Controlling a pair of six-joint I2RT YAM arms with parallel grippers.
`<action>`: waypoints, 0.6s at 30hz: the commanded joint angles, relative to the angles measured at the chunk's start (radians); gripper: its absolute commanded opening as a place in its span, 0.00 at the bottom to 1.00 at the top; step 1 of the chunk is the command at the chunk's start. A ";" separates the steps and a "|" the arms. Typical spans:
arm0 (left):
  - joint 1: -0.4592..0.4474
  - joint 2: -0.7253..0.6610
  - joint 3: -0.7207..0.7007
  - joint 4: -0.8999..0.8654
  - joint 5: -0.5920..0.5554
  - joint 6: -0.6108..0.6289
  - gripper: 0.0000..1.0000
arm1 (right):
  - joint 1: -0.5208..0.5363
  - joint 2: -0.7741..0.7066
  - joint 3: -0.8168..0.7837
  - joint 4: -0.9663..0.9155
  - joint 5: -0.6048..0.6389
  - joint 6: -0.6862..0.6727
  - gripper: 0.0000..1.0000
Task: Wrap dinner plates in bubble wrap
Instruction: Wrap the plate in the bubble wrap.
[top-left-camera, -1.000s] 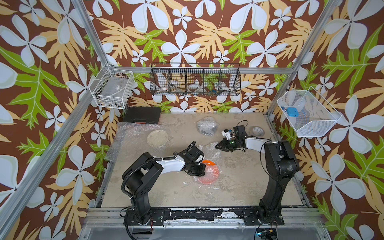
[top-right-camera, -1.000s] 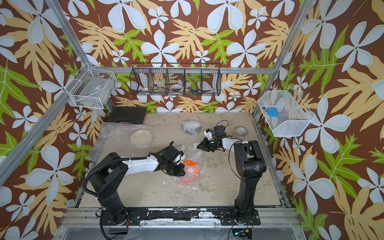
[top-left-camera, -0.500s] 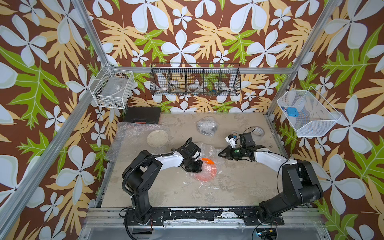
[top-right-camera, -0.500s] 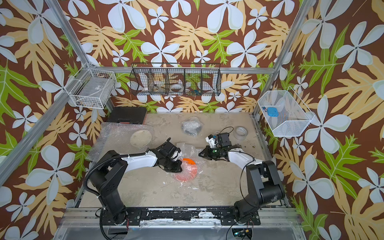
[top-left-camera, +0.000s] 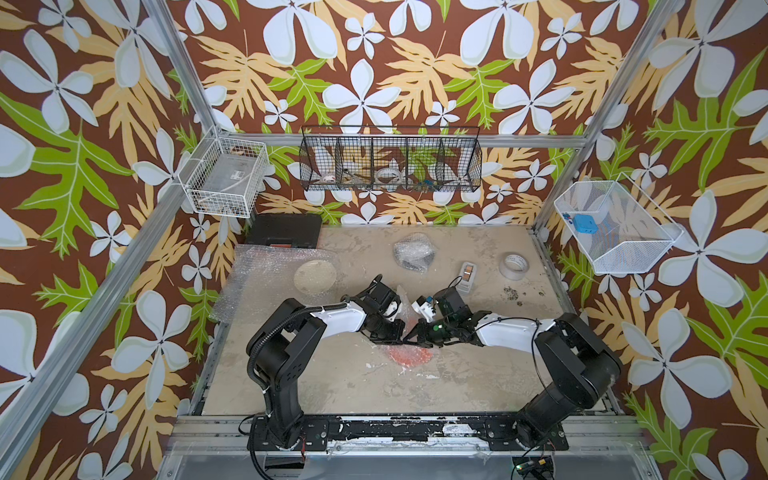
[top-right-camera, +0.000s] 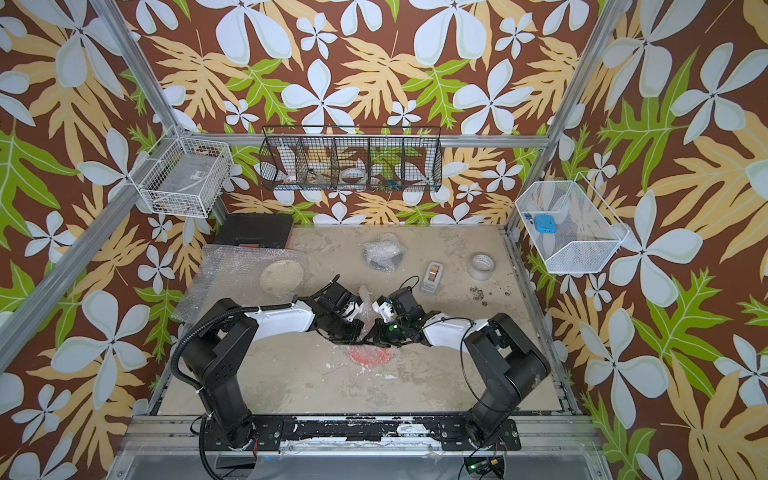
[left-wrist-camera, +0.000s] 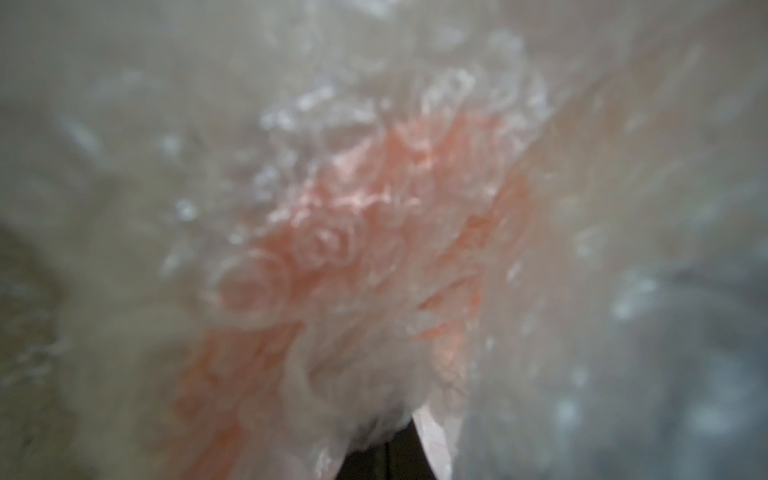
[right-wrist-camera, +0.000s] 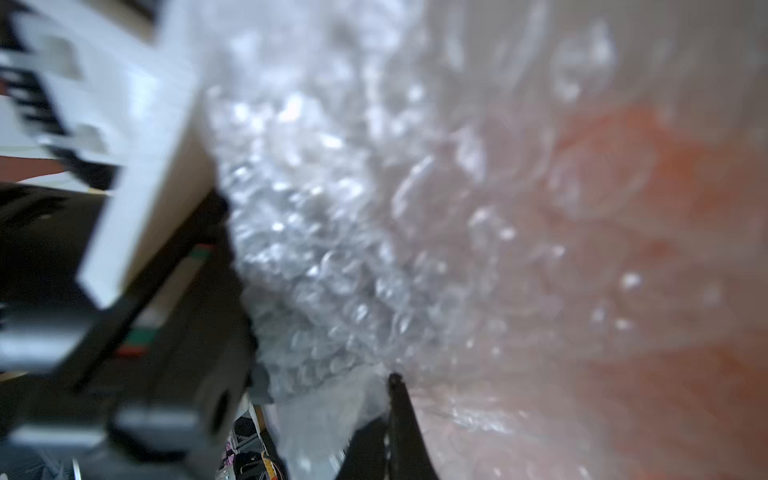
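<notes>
The left gripper and right gripper meet tip to tip at the middle of the table, both low over the orange plate, which lies under crumpled bubble wrap; both top views show the same meeting. In the left wrist view the dark fingertips stand pressed together, with the wrap gathered into them and the plate's orange glowing through the bubbles. In the right wrist view the fingertips are also closed to a thin line and touch the wrap at the edge of the orange; whether a fold sits between them cannot be told. The cream plate rests on a flat sheet at the far left. The black plate, bundled in wrap, lies far centre, and a tape dispenser and tape roll sit to the far right.
</notes>
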 joint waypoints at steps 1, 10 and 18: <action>0.004 0.012 -0.020 -0.065 -0.140 0.004 0.00 | 0.020 0.053 -0.018 0.077 -0.059 0.036 0.00; 0.018 -0.092 0.104 -0.182 -0.191 0.005 0.00 | 0.024 0.145 -0.051 -0.011 0.025 -0.011 0.00; -0.022 -0.155 0.232 -0.228 -0.131 -0.060 0.00 | 0.024 0.155 -0.046 -0.009 0.030 -0.006 0.00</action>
